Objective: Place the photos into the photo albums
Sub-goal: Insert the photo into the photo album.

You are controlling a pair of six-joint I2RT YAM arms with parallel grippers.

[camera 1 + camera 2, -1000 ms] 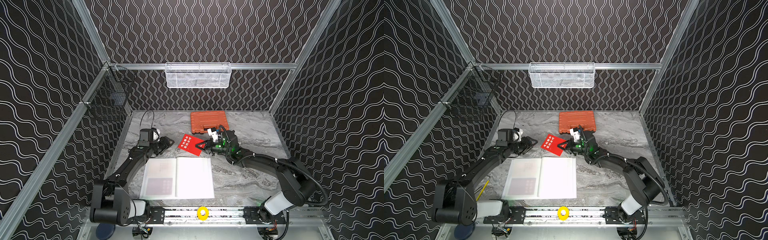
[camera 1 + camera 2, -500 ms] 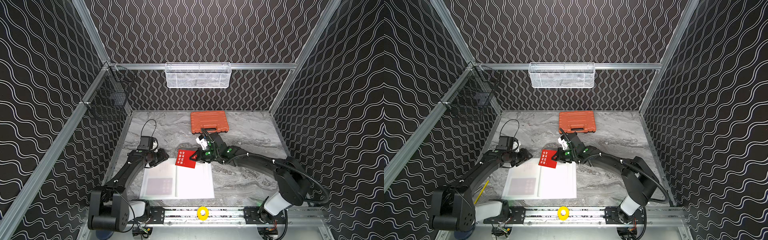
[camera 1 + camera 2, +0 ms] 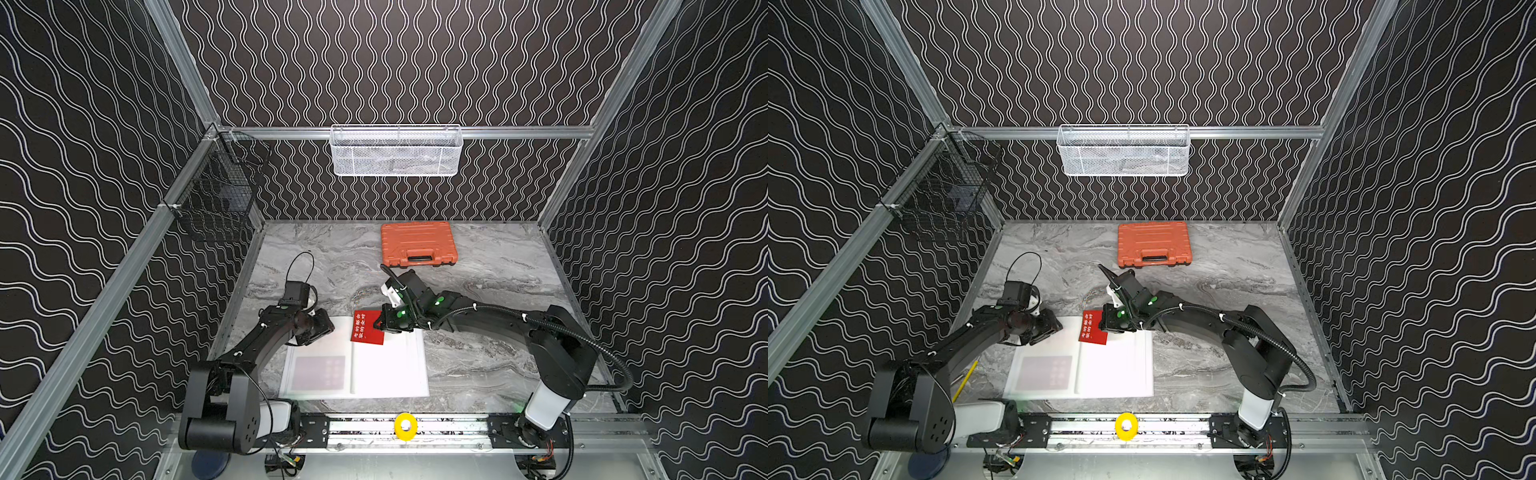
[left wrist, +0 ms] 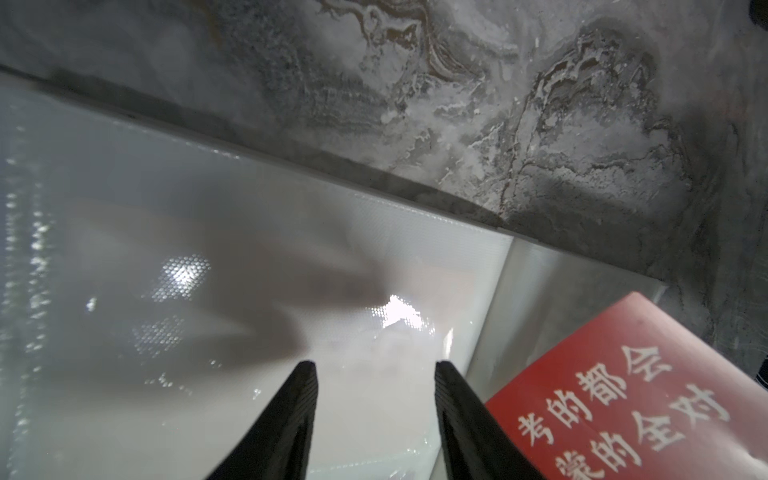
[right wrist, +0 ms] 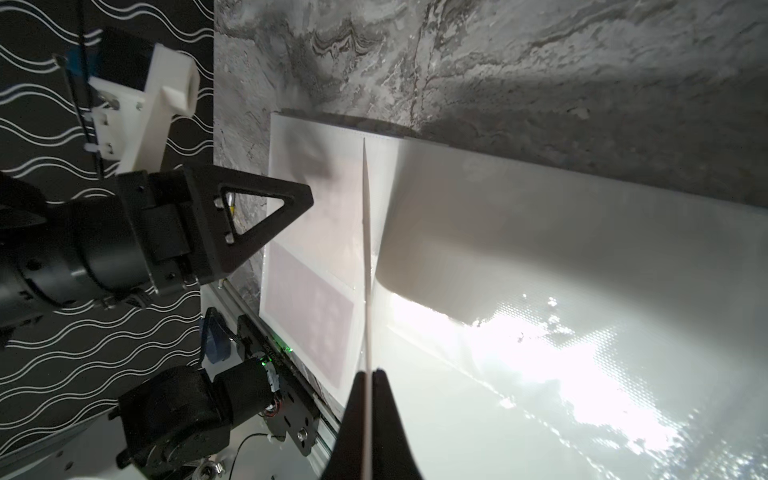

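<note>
Right gripper (image 5: 368, 372) is pinching the red card (image 3: 368, 328) over the album's (image 3: 390, 370) far edge; left gripper (image 4: 376, 365) is gaping empty nearby.

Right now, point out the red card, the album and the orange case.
red card (image 3: 365, 332): in a top view, its printed face.
album (image 3: 390, 370): in a top view, a bare page.
orange case (image 3: 415, 241): in a top view, lid centre.

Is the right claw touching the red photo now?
Touching. In the right wrist view the right claw is shut on the red photo, seen edge-on as a thin pale line between its closed jaws.
</note>
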